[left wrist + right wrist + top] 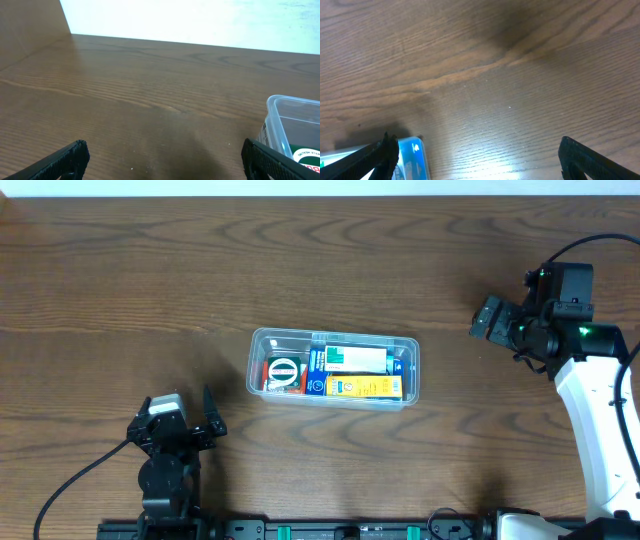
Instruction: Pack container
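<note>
Spread wide and empty on both sides. At the left gripper, fingers far apart with only bare table between them. Parked at the near left edge, short of the container and off its left end (just one clear rounded corner of the container at the right of the wrist view). At the right gripper, much the same: fingers apart over plain wood, nothing pinched, well away from the container and beyond its right end, toward the far side. Out from there to the middle of the table: the container, lying lengthwise left to right, no lid in view. Already holds three things, packed close: a box with a round green-and-red label at the left end, a blue-and-white box along the far wall, a yellow box just in front of it. Looks nearly full, judging by how little floor shows bare. Probably light even when loaded, thin-walled and a little springy, smooth enough to slip out of a weak pinch. Likely to bow if squeezed across the long sides. Best taken at the rim of a short end, one finger inside the wall and one outside, or steadied from both ends at once. The blue scrap at the lower left of the right wrist view is the blue-and-white box showing through the container's clear end.
</note>
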`<action>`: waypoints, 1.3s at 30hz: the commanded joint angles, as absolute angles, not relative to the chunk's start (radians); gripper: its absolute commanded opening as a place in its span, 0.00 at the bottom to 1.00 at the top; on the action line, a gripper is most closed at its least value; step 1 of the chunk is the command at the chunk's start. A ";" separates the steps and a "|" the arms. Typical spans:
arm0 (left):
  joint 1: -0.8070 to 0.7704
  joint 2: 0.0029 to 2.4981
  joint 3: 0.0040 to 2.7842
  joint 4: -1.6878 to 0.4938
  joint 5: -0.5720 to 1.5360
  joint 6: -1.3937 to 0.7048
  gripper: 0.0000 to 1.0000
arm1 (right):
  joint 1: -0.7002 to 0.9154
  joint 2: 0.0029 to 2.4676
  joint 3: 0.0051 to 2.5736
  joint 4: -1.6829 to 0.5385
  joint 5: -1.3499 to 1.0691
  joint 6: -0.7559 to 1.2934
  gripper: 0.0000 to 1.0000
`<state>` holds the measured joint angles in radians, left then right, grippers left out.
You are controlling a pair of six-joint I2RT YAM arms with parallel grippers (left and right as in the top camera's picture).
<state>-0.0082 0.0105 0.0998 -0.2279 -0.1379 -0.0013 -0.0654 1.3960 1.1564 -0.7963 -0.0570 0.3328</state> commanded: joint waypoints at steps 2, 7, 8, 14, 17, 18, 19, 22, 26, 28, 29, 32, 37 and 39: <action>-0.003 0.004 0.073 -0.231 -0.138 -0.013 0.98 | -0.071 1.394 1.159 -0.797 -0.064 0.344 0.99; -0.003 0.004 0.073 -0.231 -0.138 -0.013 0.98 | -0.071 1.394 1.159 -0.798 -0.064 0.344 0.99; -0.003 0.004 0.073 -0.231 -0.138 -0.013 0.98 | -0.071 1.394 1.159 -0.798 -0.064 0.344 0.99; -0.003 0.004 0.073 -0.231 -0.138 -0.013 0.98 | -0.071 1.394 1.159 -0.798 -0.064 0.344 0.99; -0.003 0.004 0.073 -0.231 -0.138 -0.013 0.98 | -0.071 1.394 1.159 -0.798 -0.064 0.344 0.99; -0.003 0.004 0.073 -0.231 -0.138 -0.013 0.98 | -0.071 1.394 1.159 -0.798 -0.064 0.344 0.99; -0.003 0.004 0.073 -0.231 -0.138 -0.013 0.98 | -0.071 1.394 1.159 -0.798 -0.064 0.344 0.99; -0.003 0.004 0.073 -0.231 -0.138 -0.013 0.98 | -0.071 1.394 1.159 -0.798 -0.064 0.344 0.99; -0.003 0.004 0.073 -0.231 -0.138 -0.013 0.98 | -0.071 1.368 1.156 -0.834 0.005 0.296 0.99; -0.003 0.004 0.073 -0.231 -0.138 -0.013 0.98 | -0.065 1.310 1.145 -0.868 0.035 0.279 0.99; -0.003 0.004 0.073 -0.231 -0.138 -0.013 0.98 | -0.063 1.283 1.136 -0.872 0.057 0.264 0.99; -0.003 0.004 0.073 -0.231 -0.138 -0.013 0.98 | -0.050 1.152 1.074 -0.835 0.093 0.239 0.99; -0.003 0.004 0.073 -0.231 -0.138 -0.013 0.98 | -0.041 0.888 0.818 -0.599 0.093 0.167 0.99; -0.003 0.004 0.073 -0.231 -0.138 -0.013 0.98 | -0.041 0.778 0.687 -0.532 0.089 0.167 0.99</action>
<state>-0.0082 0.0101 0.0990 -0.2268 -0.1371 -0.0036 -0.0509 0.8639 0.8284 -0.5591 0.0696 0.2108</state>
